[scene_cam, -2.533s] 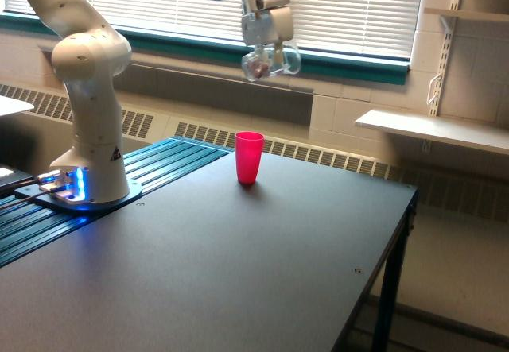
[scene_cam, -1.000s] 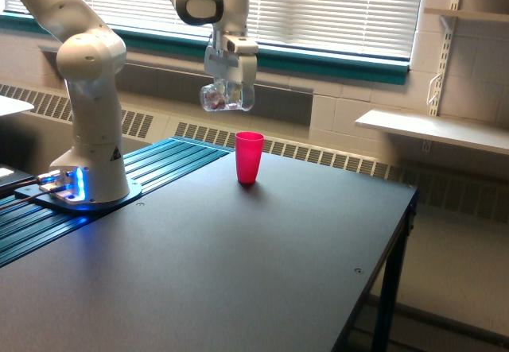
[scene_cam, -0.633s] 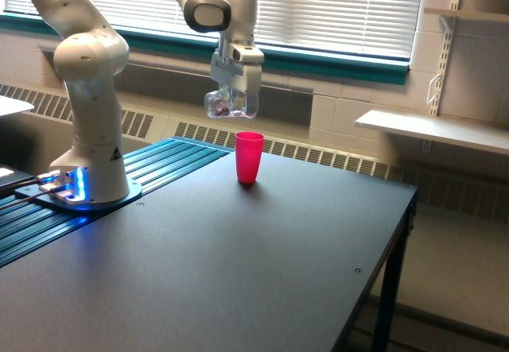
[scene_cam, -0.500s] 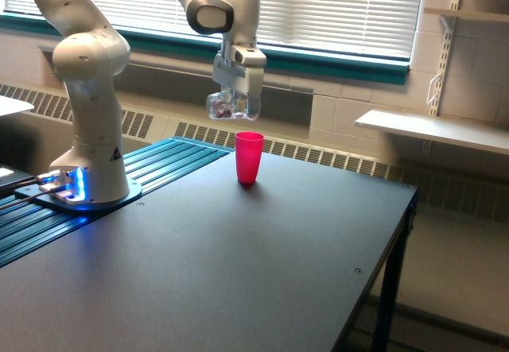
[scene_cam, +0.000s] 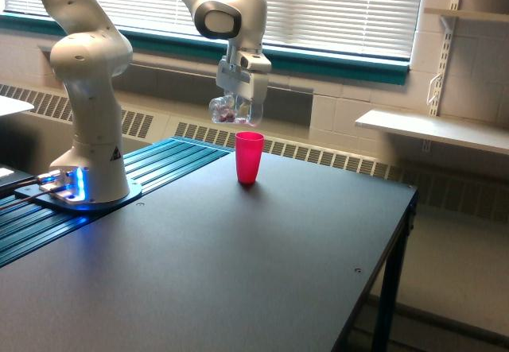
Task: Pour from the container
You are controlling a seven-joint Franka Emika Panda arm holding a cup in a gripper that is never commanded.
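Upper centre of the frame, the gripper (scene_cam: 238, 107) grips the clear container (scene_cam: 232, 111), small dark bits visible inside. It hangs just above the red cup (scene_cam: 249, 157), slightly left, over the black table (scene_cam: 262, 272).

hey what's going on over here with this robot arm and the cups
A white robot arm is holding a clear cup in its gripper, up in the air just above and slightly to the exterior view's left of a red cup. The red cup stands upright on the dark table. The clear cup seems to have something small inside. Nothing is visibly pouring yet; it looks set up to tip into the red cup.
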